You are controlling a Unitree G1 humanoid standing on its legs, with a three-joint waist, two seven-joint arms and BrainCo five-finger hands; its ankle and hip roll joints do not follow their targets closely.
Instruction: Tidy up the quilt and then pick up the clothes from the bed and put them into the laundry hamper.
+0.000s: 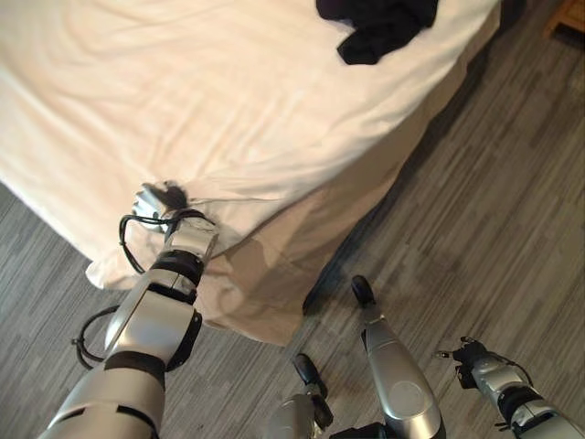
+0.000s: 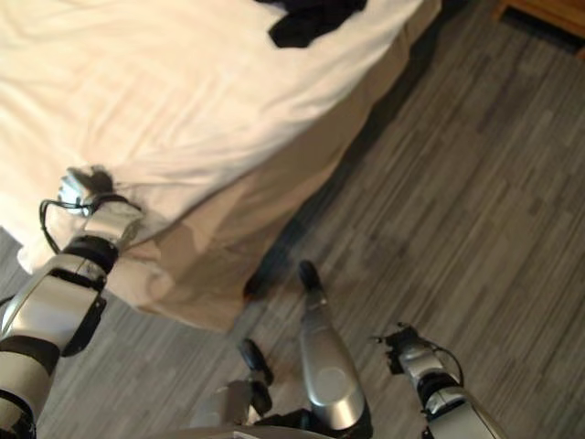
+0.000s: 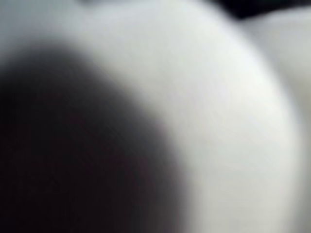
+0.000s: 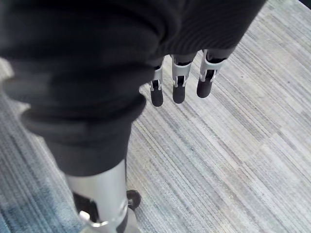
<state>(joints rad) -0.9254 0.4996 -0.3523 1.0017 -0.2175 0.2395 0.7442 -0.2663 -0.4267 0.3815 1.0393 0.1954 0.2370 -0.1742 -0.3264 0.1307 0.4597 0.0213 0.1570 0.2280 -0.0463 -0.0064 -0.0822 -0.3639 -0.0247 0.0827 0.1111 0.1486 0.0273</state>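
The left hand (image 1: 157,203) rests on the white quilt (image 1: 219,110); dark clothes (image 1: 377,26) lie well apart.

White quilt (image 1: 183,101) covers bed; black clothes (image 1: 379,23) lie crumpled atop.

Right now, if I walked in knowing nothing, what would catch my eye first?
Probably the big white quilt spread over the bed, with the robot's left hand pressed into its near edge. Next, the dark clothes bunched at the bed's far side. The right hand hangs over the grey floor, fingers relaxed.
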